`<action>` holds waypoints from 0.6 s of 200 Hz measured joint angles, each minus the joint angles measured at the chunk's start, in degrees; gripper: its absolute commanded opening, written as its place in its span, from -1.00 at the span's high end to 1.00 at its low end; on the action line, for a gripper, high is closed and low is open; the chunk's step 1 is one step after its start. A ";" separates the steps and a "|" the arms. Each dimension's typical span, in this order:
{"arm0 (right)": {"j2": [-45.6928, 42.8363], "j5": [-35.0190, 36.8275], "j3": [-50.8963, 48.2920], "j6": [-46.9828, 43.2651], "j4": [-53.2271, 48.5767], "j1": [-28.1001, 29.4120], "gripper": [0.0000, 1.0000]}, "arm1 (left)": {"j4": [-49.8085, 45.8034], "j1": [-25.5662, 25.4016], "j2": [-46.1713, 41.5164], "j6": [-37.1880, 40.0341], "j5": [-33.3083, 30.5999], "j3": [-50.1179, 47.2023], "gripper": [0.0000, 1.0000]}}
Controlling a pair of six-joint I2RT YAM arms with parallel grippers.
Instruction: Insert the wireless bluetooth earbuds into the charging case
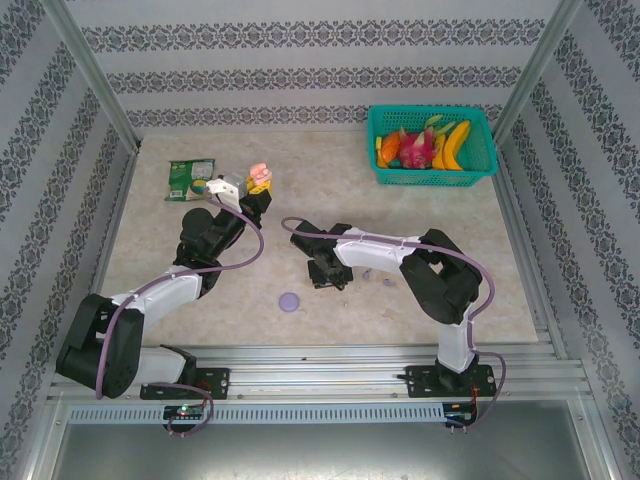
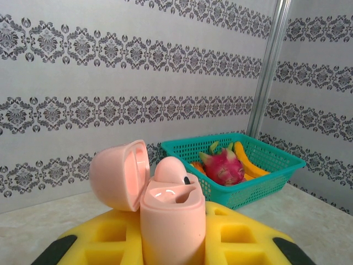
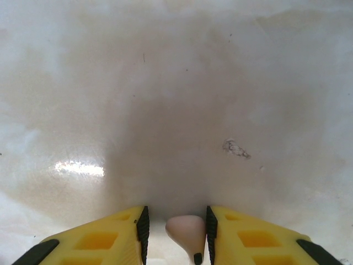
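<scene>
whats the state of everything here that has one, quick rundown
pink case: lid open, clamped upright in the left gripper
seated pink earbud: sitting in one slot of the case
loose pink earbud: on the table between the right gripper fingers, grip unclear
purple case: flat on the table, looks closed
basket: upright, holding fruit
green packet: lying flat

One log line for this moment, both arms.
left gripper: shut on open pink case with seated earbud | right gripper: astride pink earbud at table, grip unclear
</scene>
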 measured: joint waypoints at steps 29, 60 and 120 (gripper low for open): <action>-0.07 0.02 -0.20 0.15 0.22 0.00 0.32 | 0.00 0.00 0.09 -0.20 0.00 0.00 1.00; -0.07 0.00 -0.20 0.22 0.39 0.00 0.42 | 0.00 0.00 0.33 -0.55 0.02 0.00 1.00; -0.63 0.20 -0.90 0.83 1.05 0.02 0.58 | 0.00 0.00 0.42 -0.63 0.20 0.00 1.00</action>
